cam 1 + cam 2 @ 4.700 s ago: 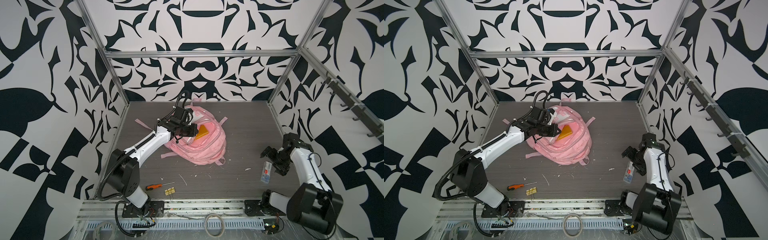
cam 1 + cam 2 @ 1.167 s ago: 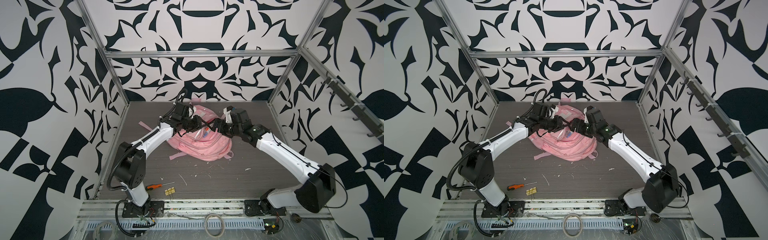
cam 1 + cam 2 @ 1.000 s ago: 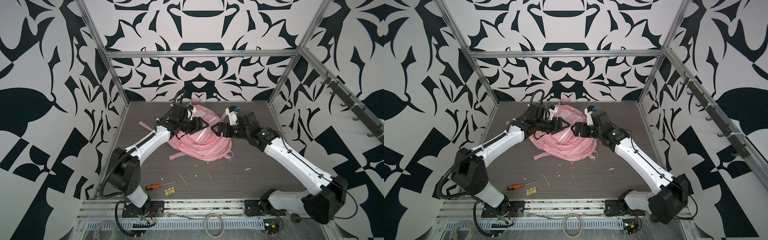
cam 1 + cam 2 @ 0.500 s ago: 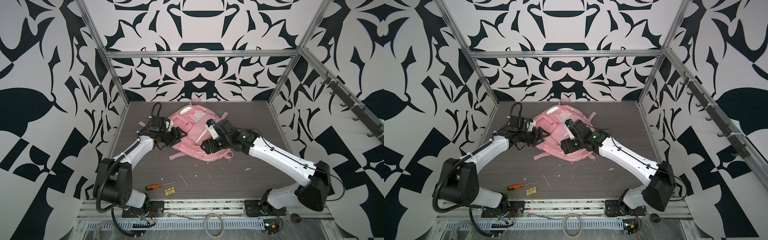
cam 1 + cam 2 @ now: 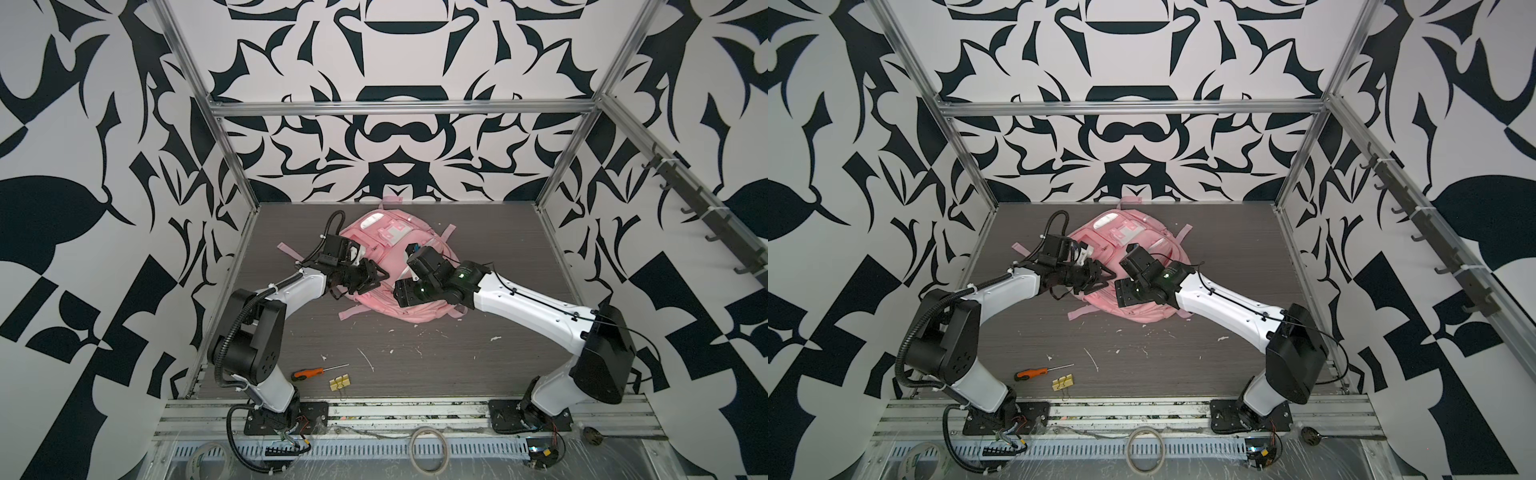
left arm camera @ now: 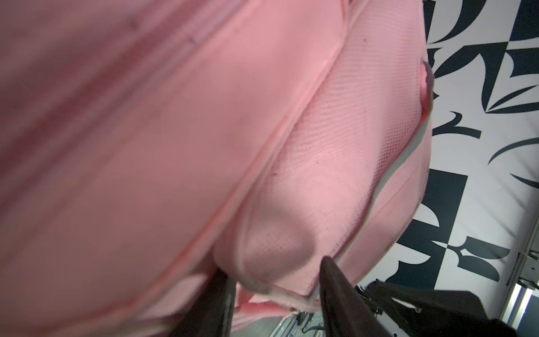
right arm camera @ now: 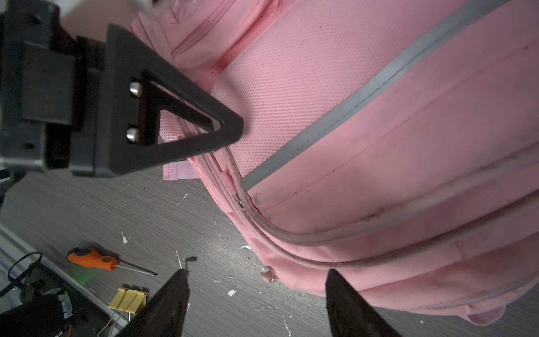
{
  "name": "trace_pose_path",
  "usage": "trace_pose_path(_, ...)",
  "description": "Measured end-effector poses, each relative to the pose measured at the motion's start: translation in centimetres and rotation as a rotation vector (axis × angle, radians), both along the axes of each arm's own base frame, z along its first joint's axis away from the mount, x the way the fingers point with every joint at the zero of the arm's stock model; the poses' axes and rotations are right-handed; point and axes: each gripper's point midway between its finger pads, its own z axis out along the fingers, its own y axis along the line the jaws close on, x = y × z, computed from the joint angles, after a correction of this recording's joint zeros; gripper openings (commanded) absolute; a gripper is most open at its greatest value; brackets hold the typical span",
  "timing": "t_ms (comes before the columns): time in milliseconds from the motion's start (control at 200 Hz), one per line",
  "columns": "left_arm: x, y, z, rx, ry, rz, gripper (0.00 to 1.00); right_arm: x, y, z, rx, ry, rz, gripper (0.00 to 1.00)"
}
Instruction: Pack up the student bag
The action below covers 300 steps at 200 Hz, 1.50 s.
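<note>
STATUS | student bag (image 5: 384,251) lies far-centre on counter (image 5: 457,365); visible zips look shut, contents hidden | left gripper (image 6: 274,267) fingers straddle its mesh pocket; we cannot tell if clamped | right gripper (image 7: 256,274) fingers apart, empty | we judge packing nearly finished; screwdriver (image 5: 309,372) and binder clip (image 5: 340,382) lie outside near front edge.

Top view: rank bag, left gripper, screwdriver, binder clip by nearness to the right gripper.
1. student bag, directly under the right gripper.
2. left gripper, beside it, at the bag's left edge.
3. orange screwdriver and yellow binder clip, front left: too close to call.
</note>
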Motion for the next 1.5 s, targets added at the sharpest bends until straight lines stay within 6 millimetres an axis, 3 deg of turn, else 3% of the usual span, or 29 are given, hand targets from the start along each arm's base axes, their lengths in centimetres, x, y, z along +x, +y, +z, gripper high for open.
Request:
trace_pose_path(60, 0.0, -0.4, 0.2, -0.006, -0.005, -0.004, 0.64, 0.0, 0.0, 0.0, 0.006, 0.001, -0.005, 0.73)
trace_pose_path(125, 0.1, -0.6, 0.3, -0.014, -0.007, -0.005, 0.63, 0.0, 0.0, -0.2, 0.009, 0.003, -0.011, 0.73)
trace_pose_path(395, 0.5, -1.3, -0.9, -0.033, 0.026, -0.002, 0.24, -0.8, -1.8, -0.6, 0.009, 0.009, -0.053, 0.73)
trace_pose_path(650, 0.7, -2.2, -0.2, -0.068, 0.031, 0.010, 0.00, -1.9, -4.1, -0.4, 0.045, -0.002, -0.104, 0.74)
trace_pose_path(750, 0.7, -2.4, 0.0, -0.077, 0.034, 0.014, 0.00, -2.3, -4.8, -0.7, 0.047, 0.007, -0.121, 0.75)
trace_pose_path(950, 0.8, -2.7, 0.4, -0.099, 0.045, 0.024, 0.00, -2.8, -5.2, 0.1, 0.096, -0.013, -0.121, 0.89)
trace_pose_path(1255, 1.1, -3.3, 2.0, -0.147, 0.062, 0.040, 0.00, -3.4, -5.0, 0.6, 0.142, -0.031, -0.094, 0.84)
trace_pose_path(1500, 1.1, -4.0, 3.5, -0.176, 0.068, 0.046, 0.00, -0.9, -4.0, -1.5, 0.139, -0.020, -0.143, 0.82)
